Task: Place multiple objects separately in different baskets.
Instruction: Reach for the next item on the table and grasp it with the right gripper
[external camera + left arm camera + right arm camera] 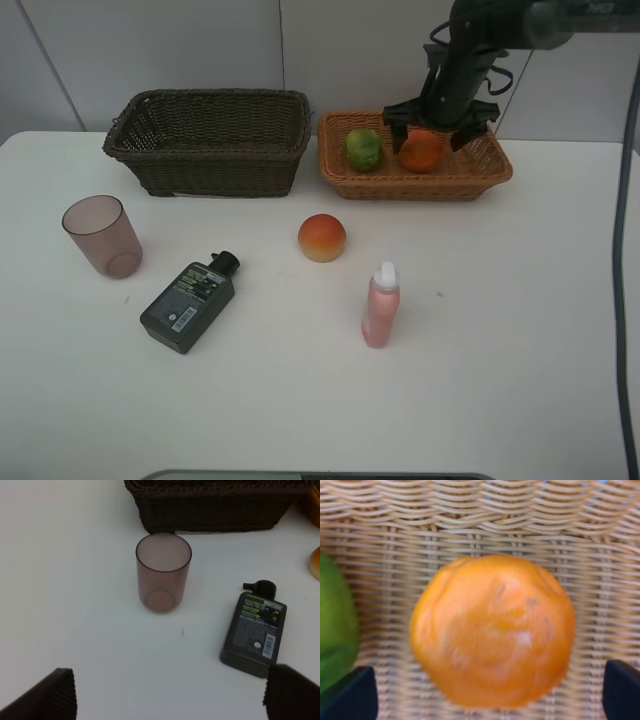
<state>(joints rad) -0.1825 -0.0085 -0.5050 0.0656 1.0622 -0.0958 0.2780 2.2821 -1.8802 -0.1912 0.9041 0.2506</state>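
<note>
A: Where is the orange sitting?

B: It is sitting in the tan basket, in the right half, with the green fruit just beside it on the left.

A: Is the right gripper gripping it?

B: No. Its 2 fingers are standing spread, 1 on each side of the orange. The wrist view is showing bare wicker between each finger and the fruit.

A: And the left gripper?

B: Its fingers are also standing wide apart, pinching nothing. It is hanging over the table, looking toward the cup and the dark bottle.

A: How are the other 4 items lying?

B: All 4 are resting on the table in front of the baskets. The cup is standing upright at the left, mouth facing up. The dark bottle is lying flat near it, its long axis running diagonally and its cap pointing back and to the right. The peach is sitting in the middle. The pink bottle is standing upright, its white cap pointing up.

A: The baskets?

B: The dark basket and the tan one are sitting side by side at the back, long sides running left to right.
</note>
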